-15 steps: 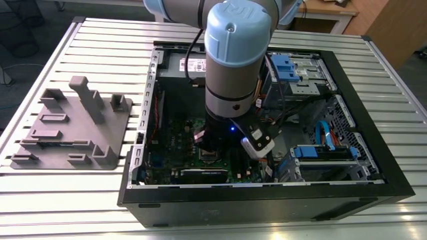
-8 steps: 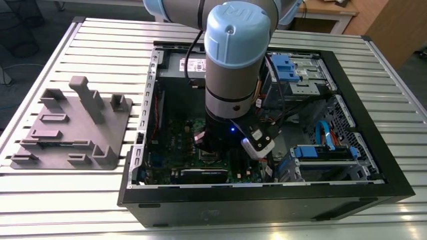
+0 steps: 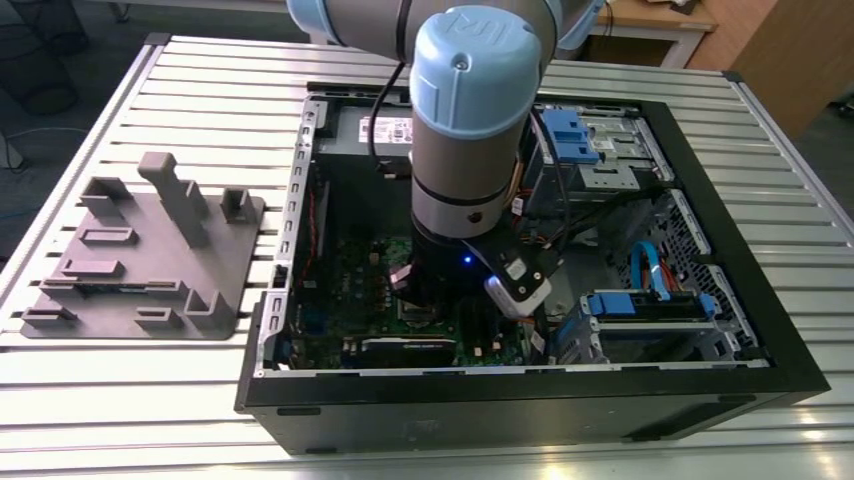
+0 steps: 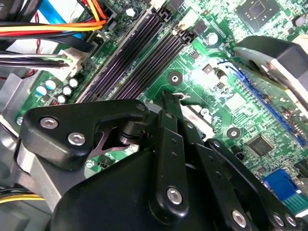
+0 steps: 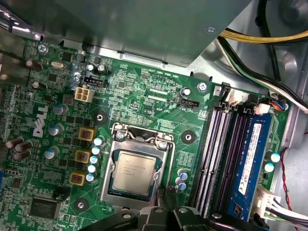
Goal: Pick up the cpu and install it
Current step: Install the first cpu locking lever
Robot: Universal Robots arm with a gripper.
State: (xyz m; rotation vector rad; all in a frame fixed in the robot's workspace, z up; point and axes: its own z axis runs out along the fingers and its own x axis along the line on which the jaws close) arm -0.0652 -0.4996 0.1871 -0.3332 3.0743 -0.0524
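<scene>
The cpu [image 5: 133, 172] sits flat in its metal socket [image 5: 163, 166] on the green board [image 5: 144, 96], inside the black computer case [image 3: 534, 400] on the table [image 3: 160, 380]. The jaws [image 5: 163, 214] hang just beside the socket's edge, holding nothing. They are shut. There is small white print on the board.

Silvery-grey cpu [image 5: 134, 171] on a green motherboard [image 5: 144, 96]; black pincer [image 4: 166, 103].
</scene>
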